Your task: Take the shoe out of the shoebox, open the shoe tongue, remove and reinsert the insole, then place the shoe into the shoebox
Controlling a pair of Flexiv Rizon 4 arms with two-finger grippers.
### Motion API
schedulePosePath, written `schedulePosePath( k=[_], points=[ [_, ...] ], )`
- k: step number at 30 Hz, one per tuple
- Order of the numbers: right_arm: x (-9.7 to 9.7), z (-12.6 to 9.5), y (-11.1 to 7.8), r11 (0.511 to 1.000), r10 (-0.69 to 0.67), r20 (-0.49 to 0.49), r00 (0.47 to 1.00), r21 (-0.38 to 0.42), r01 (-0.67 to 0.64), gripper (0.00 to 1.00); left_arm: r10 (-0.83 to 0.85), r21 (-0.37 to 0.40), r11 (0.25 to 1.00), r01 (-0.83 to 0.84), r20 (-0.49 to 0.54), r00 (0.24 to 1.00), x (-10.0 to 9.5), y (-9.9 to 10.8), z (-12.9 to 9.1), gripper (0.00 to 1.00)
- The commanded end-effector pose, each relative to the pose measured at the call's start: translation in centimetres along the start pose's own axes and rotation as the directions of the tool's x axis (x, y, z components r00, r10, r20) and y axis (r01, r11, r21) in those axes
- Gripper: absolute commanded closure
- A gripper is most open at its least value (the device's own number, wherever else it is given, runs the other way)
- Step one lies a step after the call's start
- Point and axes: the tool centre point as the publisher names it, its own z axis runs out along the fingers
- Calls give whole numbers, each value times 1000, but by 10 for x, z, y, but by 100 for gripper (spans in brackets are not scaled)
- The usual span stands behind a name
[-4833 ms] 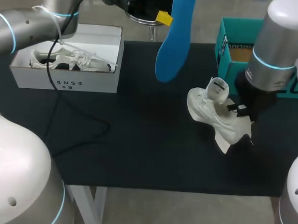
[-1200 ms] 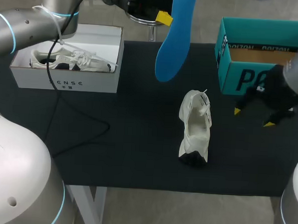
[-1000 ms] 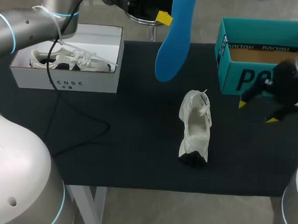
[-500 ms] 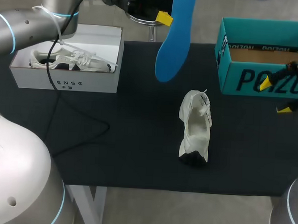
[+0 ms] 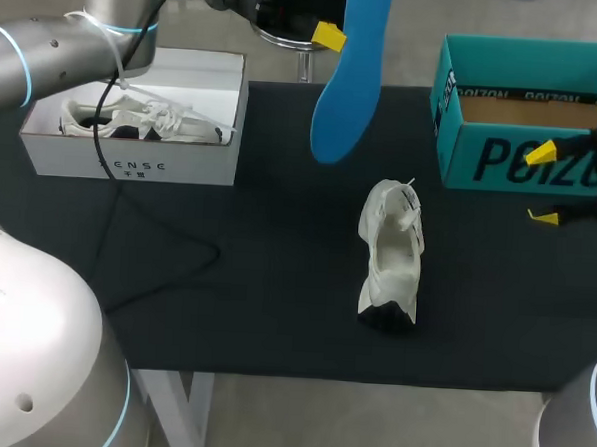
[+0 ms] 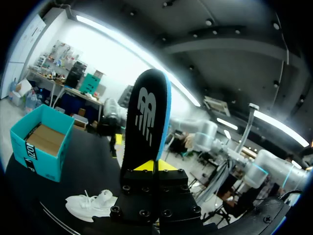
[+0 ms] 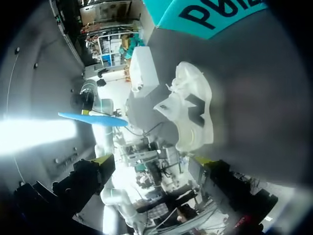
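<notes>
Desk: a dark mat (image 5: 224,300) covers it, and a black cable (image 5: 146,266) trails across its left part.
Shoe: the white shoe (image 5: 390,263) lies on the mat near the middle, outside both boxes and well apart from them; nothing touches it.
Insole: the blue insole (image 5: 346,86) hangs in the air above the far side of the desk, with its lower end over the mat.
Left fingers: the left fingers (image 6: 146,166) are clamped on the insole's end, which stands up between them.
Right fingers: the right fingers (image 5: 540,153) are spread wide at the desk's right edge, in front of the teal box, and hold nothing; the shoe lies ahead of them.
Teal box: the teal box (image 5: 525,105) stands open at the far right.
White box: the white box (image 5: 132,160) at the far left holds a second shoe (image 5: 144,120).
</notes>
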Motion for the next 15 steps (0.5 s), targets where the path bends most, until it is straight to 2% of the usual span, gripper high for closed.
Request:
schedulePosePath(
  k=[1,9,15],
  points=[
    [-3,14,-4,997,-59,-370,927,21,72,0,1,-1,1000,-1,0,1000,0,0,0,100],
    [2,34,-20,995,-76,-377,923,-85,48,0,1,-1,1000,-1,0,1000,0,0,0,100],
    [14,58,-25,993,-60,-381,923,-118,16,0,1,-1,1000,-1,0,1000,0,0,0,100]
  ],
)
